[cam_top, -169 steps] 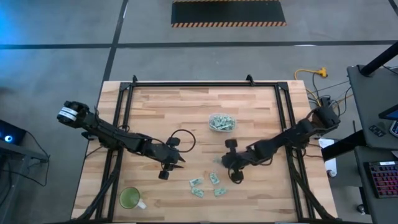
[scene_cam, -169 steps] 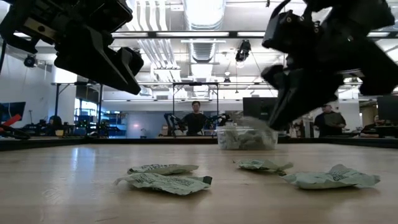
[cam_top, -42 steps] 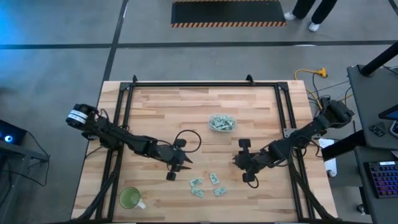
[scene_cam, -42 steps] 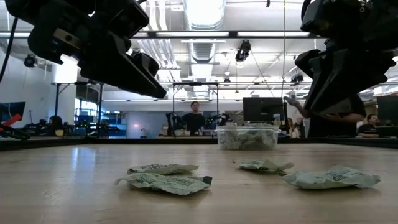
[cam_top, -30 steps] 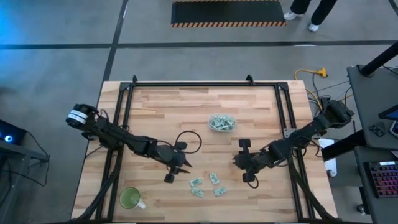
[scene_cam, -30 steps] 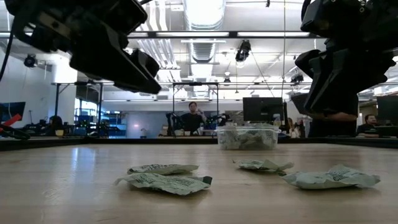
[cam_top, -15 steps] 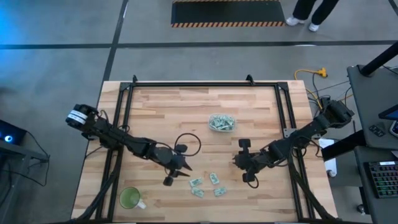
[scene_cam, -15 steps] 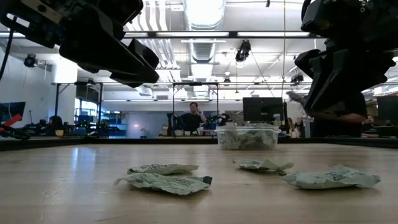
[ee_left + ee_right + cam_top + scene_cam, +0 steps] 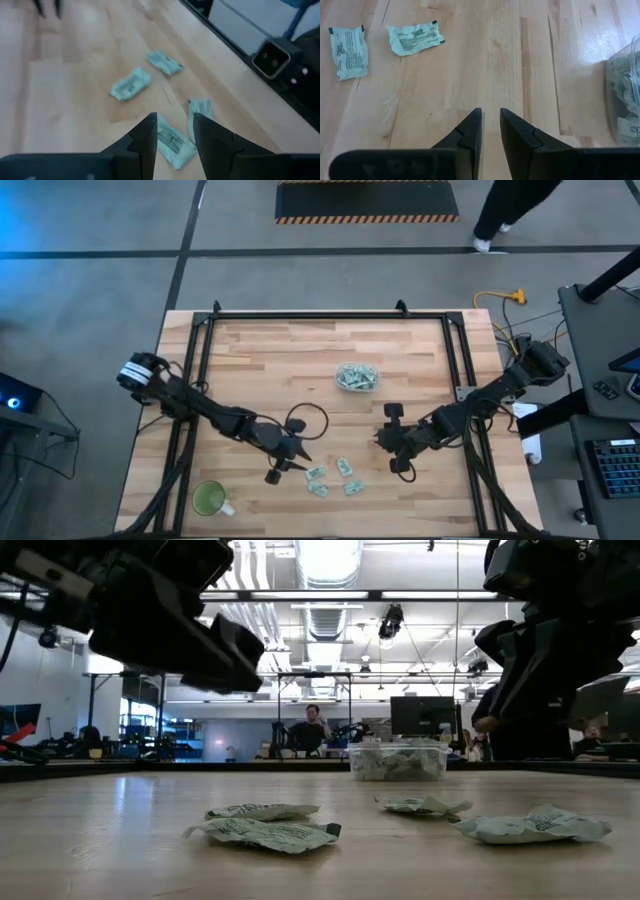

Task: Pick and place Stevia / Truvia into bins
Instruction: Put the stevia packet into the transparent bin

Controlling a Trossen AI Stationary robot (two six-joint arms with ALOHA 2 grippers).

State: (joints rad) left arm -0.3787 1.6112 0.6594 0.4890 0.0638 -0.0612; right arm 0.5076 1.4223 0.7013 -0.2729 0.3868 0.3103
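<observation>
Several pale green-and-white sachets (image 9: 345, 467) lie flat on the wooden table near its near edge; the low view shows them crumpled (image 9: 265, 833). More sachets fill the clear bin (image 9: 357, 377), which stands on the table's middle. My left gripper (image 9: 297, 462) hovers open just left of the loose sachets, and one sachet (image 9: 172, 142) lies below the gap between its fingers (image 9: 149, 131). My right gripper (image 9: 379, 441) hangs open with a narrow gap, right of the loose sachets and nearer than the bin (image 9: 625, 100). It holds nothing.
A green cup with a handle (image 9: 210, 499) stands at the table's near left corner. The black frame rails (image 9: 330, 316) run along the far and side edges. A person (image 9: 510, 205) walks on the floor beyond the far edge. Bare wood lies between bin and far rail.
My left gripper has moved toward the table's near edge and right, closing in on the loose sachets and coming lower. My right arm has moved right and a little higher. The loose sachets and bin have not moved. The person beyond the far edge has come into view.
</observation>
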